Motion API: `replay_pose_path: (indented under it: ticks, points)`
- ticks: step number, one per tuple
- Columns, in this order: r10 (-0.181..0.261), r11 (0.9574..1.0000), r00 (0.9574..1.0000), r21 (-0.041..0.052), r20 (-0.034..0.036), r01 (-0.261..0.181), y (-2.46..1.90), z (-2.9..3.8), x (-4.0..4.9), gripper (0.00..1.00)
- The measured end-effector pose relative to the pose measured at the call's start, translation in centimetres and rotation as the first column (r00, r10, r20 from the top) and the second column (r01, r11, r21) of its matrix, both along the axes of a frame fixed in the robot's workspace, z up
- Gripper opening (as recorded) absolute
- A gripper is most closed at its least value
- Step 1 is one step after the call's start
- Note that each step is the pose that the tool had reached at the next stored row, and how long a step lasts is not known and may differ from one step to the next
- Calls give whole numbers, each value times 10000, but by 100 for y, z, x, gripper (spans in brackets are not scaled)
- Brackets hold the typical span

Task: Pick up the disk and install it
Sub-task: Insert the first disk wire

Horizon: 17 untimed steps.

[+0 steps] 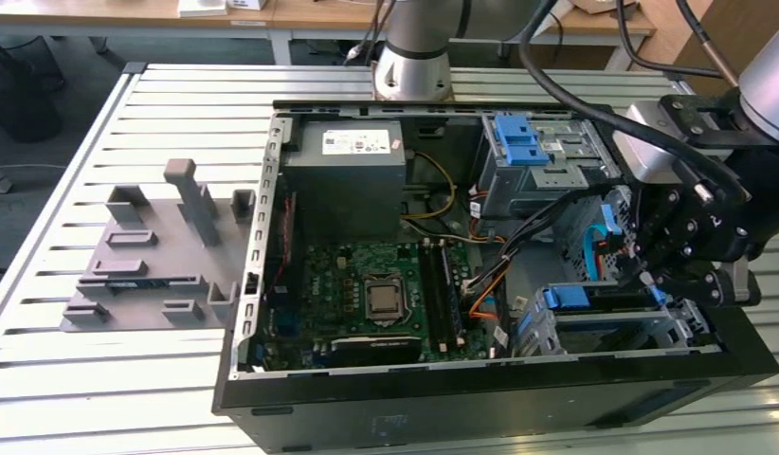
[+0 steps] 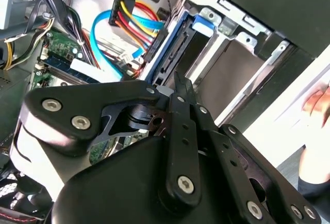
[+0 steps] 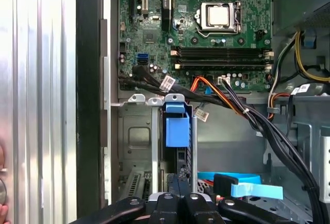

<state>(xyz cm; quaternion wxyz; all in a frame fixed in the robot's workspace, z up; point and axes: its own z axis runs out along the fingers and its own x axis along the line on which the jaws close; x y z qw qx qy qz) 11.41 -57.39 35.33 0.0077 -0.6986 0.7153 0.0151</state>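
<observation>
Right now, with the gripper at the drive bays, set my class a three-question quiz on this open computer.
1. True or false: a cooling fan covers the CPU on the motherboard.
2. In the exterior view, the grey fixture lies on which side of the computer case? A the view's left; B the view's right; C inside it.
3. What colour frames the disk nearest the gripper?
Key: 1 false; 2 A; 3 blue.
</observation>
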Motion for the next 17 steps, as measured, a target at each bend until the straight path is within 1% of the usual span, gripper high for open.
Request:
replay_pose_path:
  ticks: [4,7,9,10,11,14,15,17]
  points:
    - [1,10000,10000,-1,0,-1,5,12,36,11]
    - [0,10000,10000,0,1,0,9,51,45,11]
    - [-1,10000,10000,2,12,1,11,71,48,11]
    - [1,10000,10000,9,31,-1,12,73,49,11]
    - [1,10000,10000,22,65,-1,13,72,49,11]
    - [0,10000,9997,83,236,-2,15,75,49,11]
    - [-1,9999,9996,101,277,-2,18,75,49,11]
    - [-1,9999,9994,103,332,-2,30,75,49,11]
